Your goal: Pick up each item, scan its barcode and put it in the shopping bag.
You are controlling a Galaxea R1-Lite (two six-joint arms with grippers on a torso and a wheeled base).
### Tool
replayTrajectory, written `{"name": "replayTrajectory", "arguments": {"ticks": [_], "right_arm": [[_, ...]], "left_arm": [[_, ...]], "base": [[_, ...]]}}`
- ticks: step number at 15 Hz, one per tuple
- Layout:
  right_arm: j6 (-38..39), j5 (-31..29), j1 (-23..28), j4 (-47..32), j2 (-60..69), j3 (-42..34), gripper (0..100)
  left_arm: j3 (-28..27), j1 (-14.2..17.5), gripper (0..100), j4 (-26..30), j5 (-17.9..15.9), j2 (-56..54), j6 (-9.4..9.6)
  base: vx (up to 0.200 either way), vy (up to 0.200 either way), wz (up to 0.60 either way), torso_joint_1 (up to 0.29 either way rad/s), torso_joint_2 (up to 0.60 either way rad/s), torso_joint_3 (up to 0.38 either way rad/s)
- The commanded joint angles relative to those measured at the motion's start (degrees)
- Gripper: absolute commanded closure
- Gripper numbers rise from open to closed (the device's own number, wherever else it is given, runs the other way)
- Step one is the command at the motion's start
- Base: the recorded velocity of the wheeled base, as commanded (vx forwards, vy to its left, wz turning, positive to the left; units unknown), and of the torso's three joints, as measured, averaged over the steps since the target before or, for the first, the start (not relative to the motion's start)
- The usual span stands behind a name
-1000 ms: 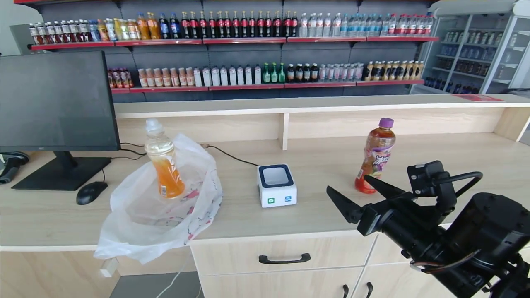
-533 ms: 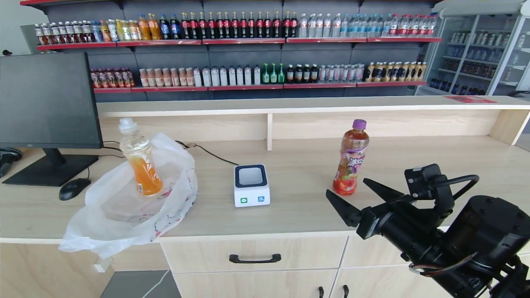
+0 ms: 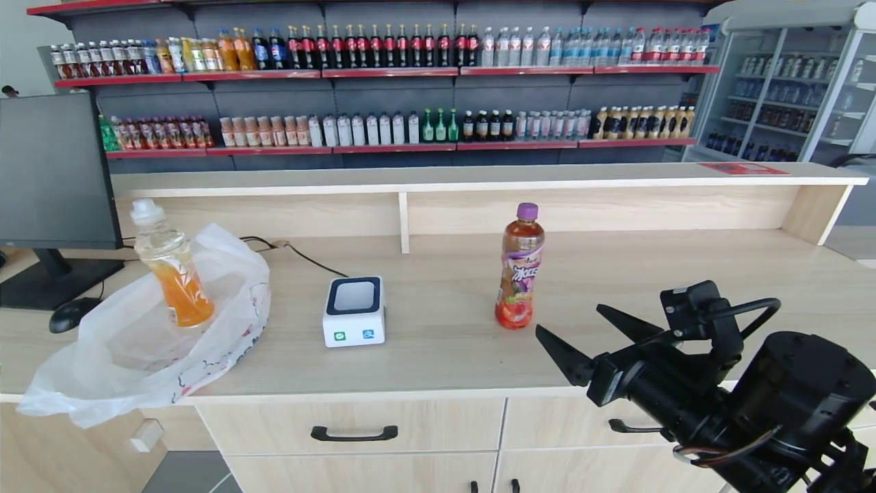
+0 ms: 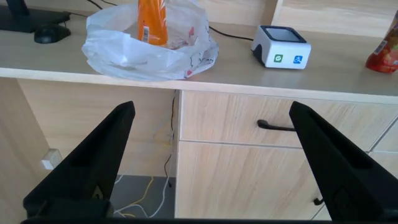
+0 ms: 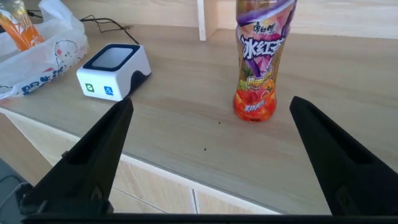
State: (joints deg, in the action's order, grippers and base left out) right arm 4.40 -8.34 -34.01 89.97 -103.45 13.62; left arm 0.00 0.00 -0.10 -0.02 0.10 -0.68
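Observation:
A purple-capped bottle of red tea [image 3: 520, 267] stands upright mid-counter. My right gripper [image 3: 571, 322] hovers open and empty just in front of the counter's edge, slightly right of that bottle [image 5: 258, 68], which stands between the spread fingers [image 5: 211, 102] farther off. An orange drink bottle [image 3: 171, 274] stands inside the white shopping bag [image 3: 137, 342] at the left. The white barcode scanner [image 3: 354, 311] sits between bag and tea bottle. My left gripper [image 4: 211, 112] is open and empty, low in front of the drawers, facing the bag [image 4: 149, 43] and scanner [image 4: 281, 46].
A monitor [image 3: 55, 171] and a mouse [image 3: 68, 313] sit at the counter's far left. A cable [image 3: 301, 257] runs behind the scanner. A raised ledge [image 3: 479, 181] lines the counter's back, with stocked drink shelves [image 3: 383, 68] beyond. Drawers [image 3: 352, 433] lie below the counter edge.
The whole head view has slid left, so the camera has moved right along the counter. Nothing on the counter has moved. My right gripper stays open.

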Motion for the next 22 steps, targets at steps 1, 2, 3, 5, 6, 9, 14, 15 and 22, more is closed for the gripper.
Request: {"name": "replayTrajectory", "arguments": {"ticks": [1, 2, 3, 5, 6, 9, 14, 15, 22], "right_arm": [[-0.1, 0.0, 0.1, 0.0, -0.2, 0.0, 0], [0.0, 0.0, 0.1, 0.0, 0.0, 0.0, 0], [0.0, 0.0, 0.1, 0.0, 0.0, 0.0, 0], [0.0, 0.0, 0.0, 0.0, 0.0, -0.3, 0], [0.0, 0.0, 0.0, 0.0, 0.0, -0.3, 0], [0.0, 0.0, -0.1, 0.0, -0.2, -0.3, 0], [0.0, 0.0, -0.1, 0.0, -0.1, -0.4, 0], [0.0, 0.0, -0.1, 0.0, -0.1, -0.4, 0], [-1.3, 0.0, 0.3, 0.0, -0.5, -0.3, 0]], "left_arm": [[0.0, 0.0, 0, 0.0, 0.0, 0.0, -0.02], [0.0, 0.0, 0, 0.0, 0.0, 0.0, -0.02], [0.0, 0.0, 0, 0.0, 0.0, 0.0, -0.02], [0.0, 0.0, 0, 0.0, 0.0, 0.0, -0.02], [0.0, 0.0, 0, 0.0, 0.0, 0.0, -0.11], [0.0, 0.0, 0, 0.0, 0.0, 0.0, 0.07], [0.0, 0.0, 0, 0.0, 0.0, 0.0, -0.02], [0.0, 0.0, 0, 0.0, 0.0, 0.0, -0.11], [0.0, 0.0, 0, 0.0, 0.0, 0.0, 0.07]], "base": [[0.0, 0.0, 0.0, 0.0, 0.0, 0.0], [0.0, 0.0, 0.0, 0.0, 0.0, 0.0], [0.0, 0.0, 0.0, 0.0, 0.0, 0.0], [0.0, 0.0, 0.0, 0.0, 0.0, 0.0], [0.0, 0.0, 0.0, 0.0, 0.0, 0.0], [0.0, 0.0, 0.0, 0.0, 0.0, 0.0], [0.0, 0.12, 0.0, -0.003, 0.0, 0.004], [0.0, 0.2, 0.0, -0.002, -0.01, 0.002], [0.0, 0.057, 0.0, 0.007, 0.0, -0.001]]}}
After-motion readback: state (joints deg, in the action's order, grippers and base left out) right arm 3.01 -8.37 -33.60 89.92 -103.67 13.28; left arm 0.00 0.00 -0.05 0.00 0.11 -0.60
